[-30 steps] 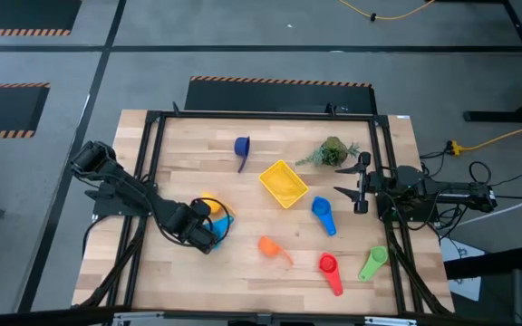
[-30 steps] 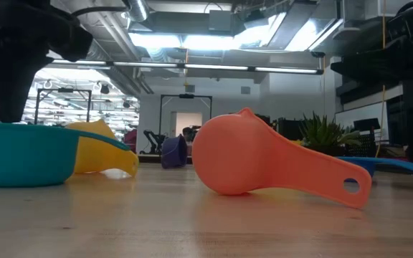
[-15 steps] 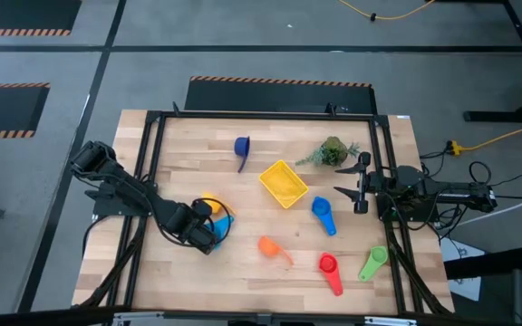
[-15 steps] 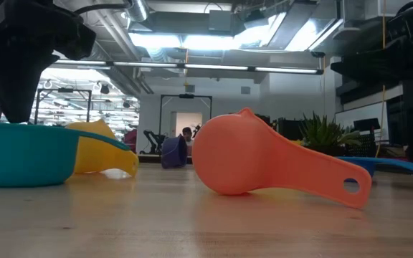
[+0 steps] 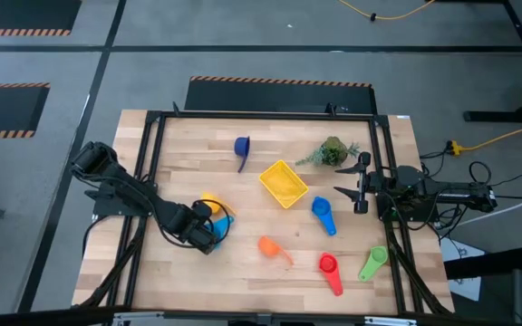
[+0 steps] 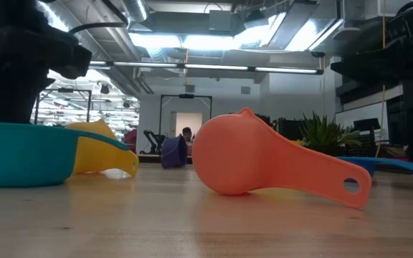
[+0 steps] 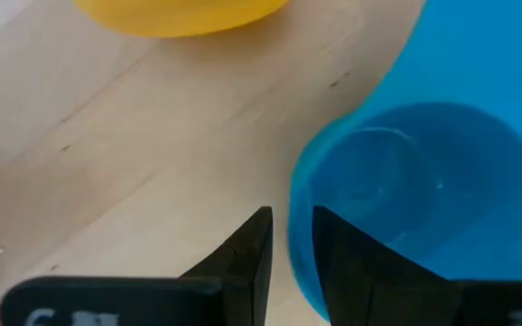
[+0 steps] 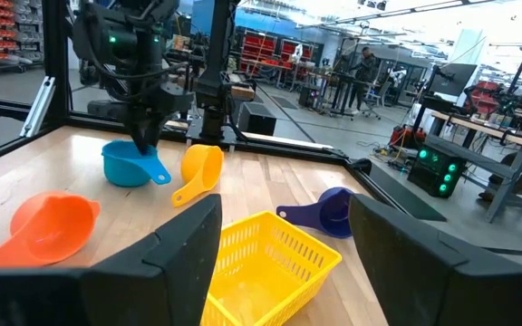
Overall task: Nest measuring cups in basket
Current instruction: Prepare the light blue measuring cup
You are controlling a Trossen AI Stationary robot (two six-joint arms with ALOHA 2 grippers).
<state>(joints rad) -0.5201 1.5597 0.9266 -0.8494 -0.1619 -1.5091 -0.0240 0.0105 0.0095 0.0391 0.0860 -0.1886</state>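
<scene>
A light blue measuring cup (image 5: 220, 226) stands upright on its base at the table's near left, with a yellow cup (image 5: 211, 206) lying just beyond it. My left gripper (image 7: 290, 249) points down over the light blue cup, narrowly open, with the cup's rim between its fingers. The yellow basket (image 5: 284, 183) sits mid-table. Dark blue (image 5: 241, 147), blue (image 5: 323, 215), orange (image 5: 270, 246), red (image 5: 328, 267) and green (image 5: 372, 263) cups lie scattered on the table. My right gripper (image 5: 359, 186) waits open and level at the right edge. My left gripper comes from above, pointing down, one finger (image 7: 352, 249) inside the light blue cup's bowl and the other (image 7: 254, 244) outside. The rim (image 7: 297, 231) between them is on the side away from the handle. Whether the fingers touch it, I cannot tell. The cup rests on the table.
A green plant sprig (image 5: 332, 151) lies at the far right, beside the basket. The black frame rails (image 5: 148, 172) run along the table's sides. Bare wood shows between the basket and the light blue cup.
My left gripper has gone down onto the light blue cup; in the low view its fingertips now dip behind the cup's rim. Its fingers have kept the same gap. The cup has stayed in place.
</scene>
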